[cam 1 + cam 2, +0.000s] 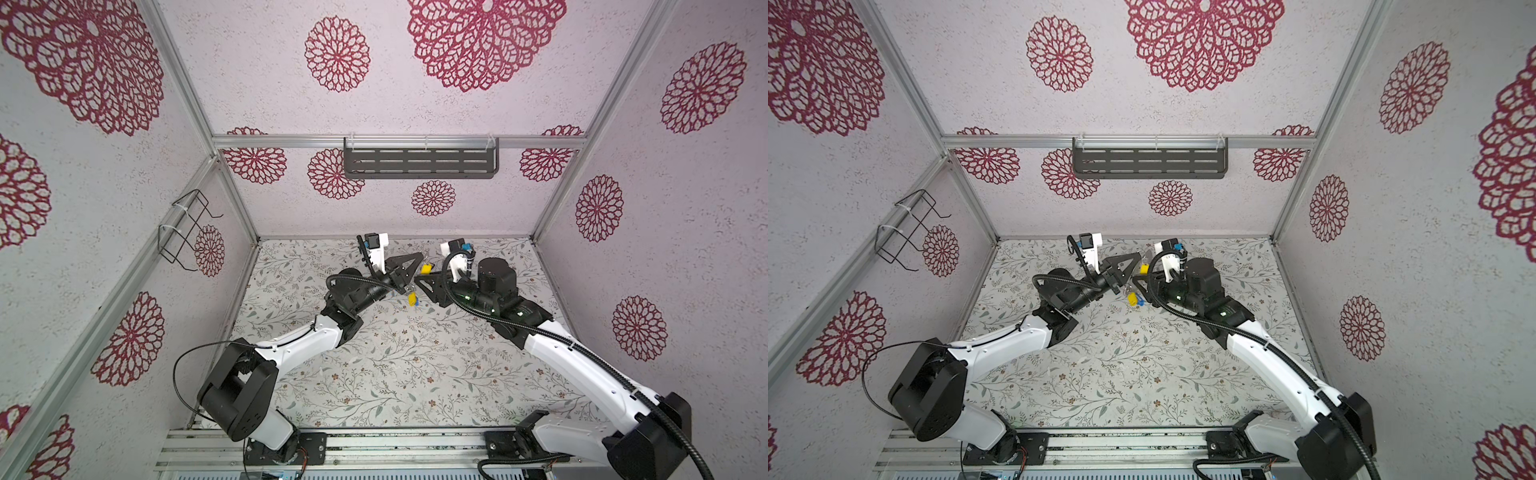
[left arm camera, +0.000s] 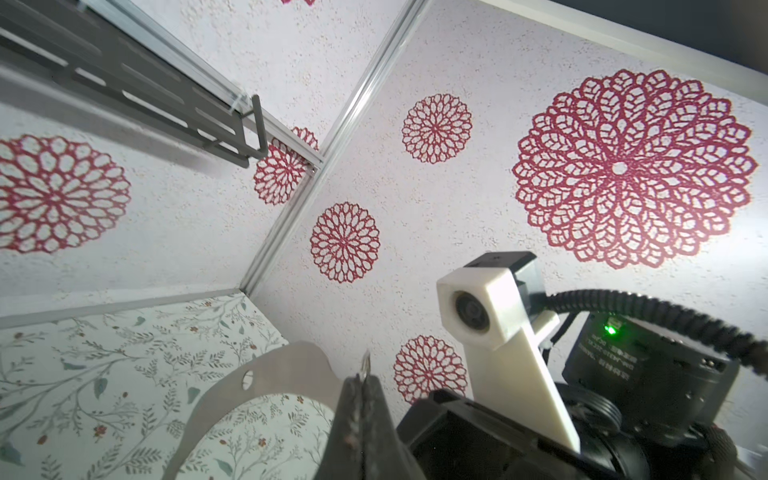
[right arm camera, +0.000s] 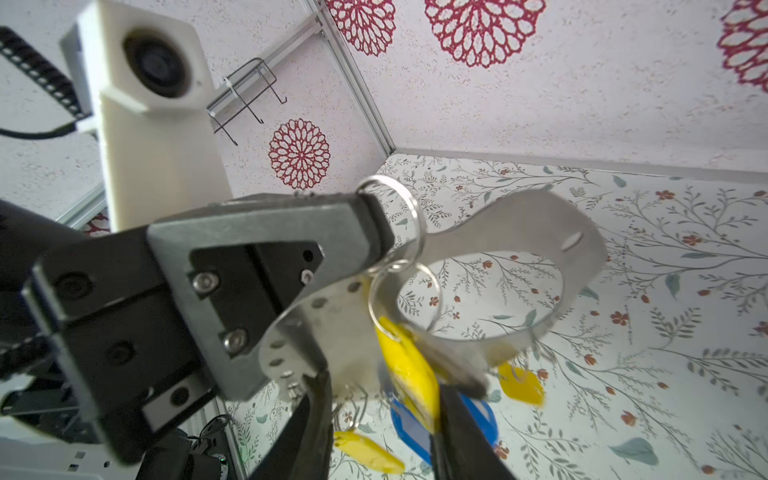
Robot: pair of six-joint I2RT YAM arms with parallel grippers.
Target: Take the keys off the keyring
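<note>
Tabletop (image 1: 374, 374) wore a matte print of pale leafy sprigs. Two arms, glossy white shells with black joints, reached from the near rail and bent inward. The left arm (image 1: 299, 345) and right arm (image 1: 582, 365) met tip to tip above the back middle. The right hand (image 3: 386, 374) stood partly open, its two dark fingers apart and gripping nothing, with one of the keys (image 3: 409, 370), a yellow one, dangling between them. The left hand (image 2: 363, 378) was pinched fully closed on one silver split ring (image 3: 417, 208) looped at the rim of the keyring (image 3: 540, 224). That was a single flat horseshoe of brushed grey metal, small holes along its scalloped edge, held clear of the surface between both hands. The keys were smooth oblong plastic tags on thin wire loops, three yellow and at least one blue, clustered under the plate.
</note>
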